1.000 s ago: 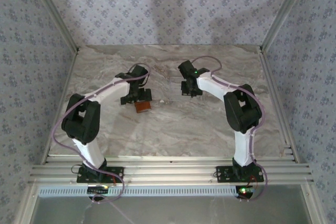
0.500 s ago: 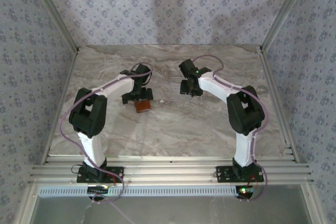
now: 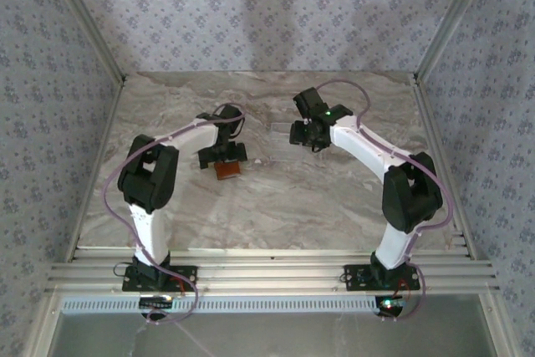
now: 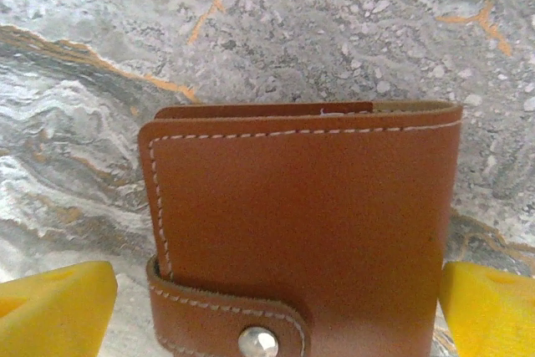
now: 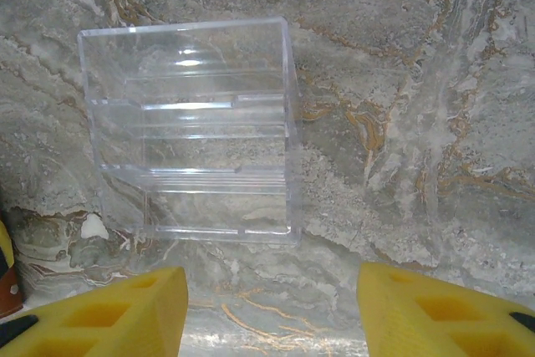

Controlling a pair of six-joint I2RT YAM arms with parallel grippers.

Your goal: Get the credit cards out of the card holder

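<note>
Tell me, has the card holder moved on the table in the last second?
No. The card holder lies at the same spot, judged against the marble veins of the table and the rail at its near edge.

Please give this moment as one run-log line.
left claw: open, astride card holder | card holder: closed, on table | right claw: open, above clear tray

Matt stitched leather card holder [image 4: 305, 223], glossy clear plastic tray [image 5: 194, 127], veined marble table [image 3: 276, 198]
</note>
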